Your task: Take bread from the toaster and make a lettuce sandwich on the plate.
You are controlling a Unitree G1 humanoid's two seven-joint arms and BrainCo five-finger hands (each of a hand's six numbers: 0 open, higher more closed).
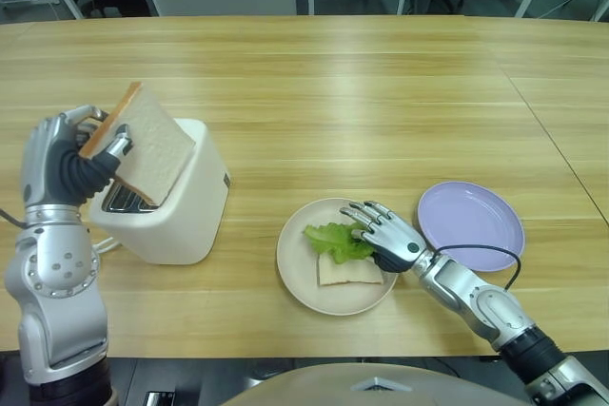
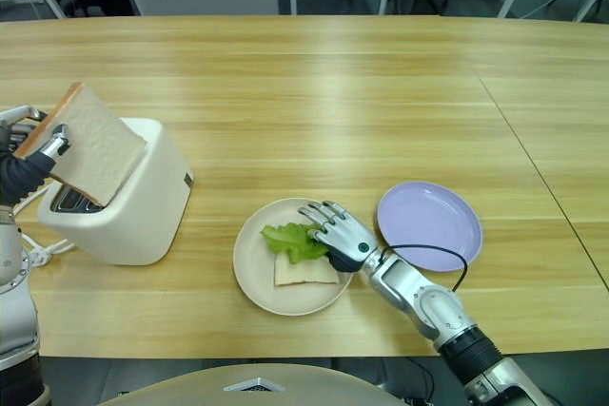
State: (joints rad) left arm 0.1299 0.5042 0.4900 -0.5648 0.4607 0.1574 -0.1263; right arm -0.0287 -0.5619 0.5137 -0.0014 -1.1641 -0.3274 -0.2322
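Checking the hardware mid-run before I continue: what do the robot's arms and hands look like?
Both arms are silver metal shells. The left hand and right hand have silver fingers with dark joints and black palms. The left arm's round joint housing carries a ring of small holes. A thin black cable loops from the right wrist.

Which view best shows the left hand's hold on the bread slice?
The left eye view: the whole left hand shows, fingers clamped on the bread slice tilted over the toaster. In the right eye view the same hand is cut off by the picture's left edge, though the slice shows fully.
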